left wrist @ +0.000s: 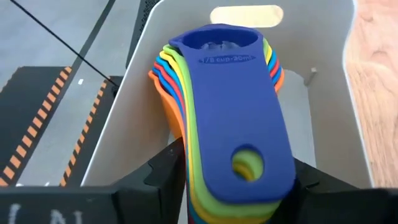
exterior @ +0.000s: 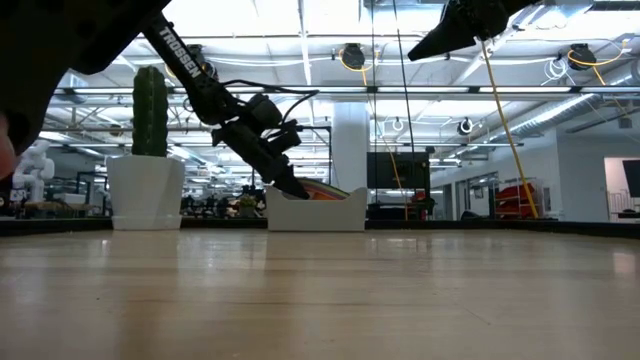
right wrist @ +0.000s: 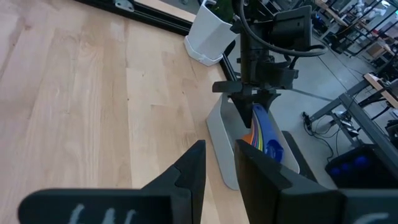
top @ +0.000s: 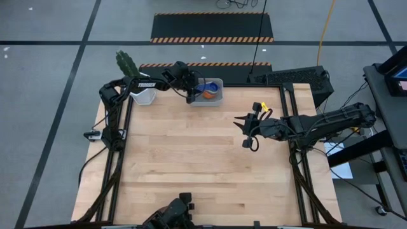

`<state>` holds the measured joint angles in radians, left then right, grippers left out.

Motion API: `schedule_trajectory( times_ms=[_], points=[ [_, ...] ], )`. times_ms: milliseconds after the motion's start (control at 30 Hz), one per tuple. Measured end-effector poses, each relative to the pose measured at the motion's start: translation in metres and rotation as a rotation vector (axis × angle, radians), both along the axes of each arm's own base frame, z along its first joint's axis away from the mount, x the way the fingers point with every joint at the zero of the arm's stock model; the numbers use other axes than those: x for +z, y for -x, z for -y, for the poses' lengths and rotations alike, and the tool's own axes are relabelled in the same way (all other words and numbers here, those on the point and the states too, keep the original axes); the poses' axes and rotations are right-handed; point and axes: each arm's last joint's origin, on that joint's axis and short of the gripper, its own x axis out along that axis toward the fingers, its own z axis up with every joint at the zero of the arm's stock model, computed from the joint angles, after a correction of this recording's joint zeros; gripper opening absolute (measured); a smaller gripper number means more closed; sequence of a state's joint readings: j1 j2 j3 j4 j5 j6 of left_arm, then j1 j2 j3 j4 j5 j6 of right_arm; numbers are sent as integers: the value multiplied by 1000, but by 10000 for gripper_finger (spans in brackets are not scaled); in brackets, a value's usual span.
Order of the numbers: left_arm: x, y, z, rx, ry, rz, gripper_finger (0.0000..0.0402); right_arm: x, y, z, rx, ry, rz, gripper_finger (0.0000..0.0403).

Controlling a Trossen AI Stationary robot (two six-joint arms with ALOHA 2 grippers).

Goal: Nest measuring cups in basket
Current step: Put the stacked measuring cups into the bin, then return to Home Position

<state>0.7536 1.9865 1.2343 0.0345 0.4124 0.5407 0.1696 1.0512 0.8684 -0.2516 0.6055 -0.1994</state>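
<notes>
A: So, where do the measuring cups (left wrist: 233, 124) sit?

B: Stacked one inside another in the basket (top: 208, 93), which stands at the far edge of the desk (top: 191, 165), just right of the white cactus pot (top: 144, 94). The dark blue cup is on top of the stack, with green, yellow, red and orange rims fanning out beneath it.

A: And the left claw (left wrist: 239, 180)?

B: It hangs over the basket with its fingers clenched on the stack's handles. In the left wrist view the dark fingers (left wrist: 158, 180) press in from both sides of the handles.

A: Are the cups resting on the basket floor?

B: The bowls are down inside the basket's walls, but I cannot tell whether they touch the bottom.

A: What about the right claw (top: 245, 131)?

B: It floats above the desk's right half, well apart from the basket, with nothing in it. Its fingers stand only a narrow gap apart in the right wrist view, so released rather than gripping.
</notes>
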Motion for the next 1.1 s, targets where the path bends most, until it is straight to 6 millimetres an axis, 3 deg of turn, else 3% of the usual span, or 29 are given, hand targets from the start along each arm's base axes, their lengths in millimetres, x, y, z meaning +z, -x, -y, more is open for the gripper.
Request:
schedule_trajectory(
  times_ms=[733,933,1100],
  points=[
    [2,0,1,75,-11,-27,277,0,0,0,1,2,-1,80],
    [40,6,10,151,-4,17,281,0,0,0,1,2,-1,80],
    [74,8,35,116,-10,37,256,0,0,1,-6,0,1,80]
  ],
)
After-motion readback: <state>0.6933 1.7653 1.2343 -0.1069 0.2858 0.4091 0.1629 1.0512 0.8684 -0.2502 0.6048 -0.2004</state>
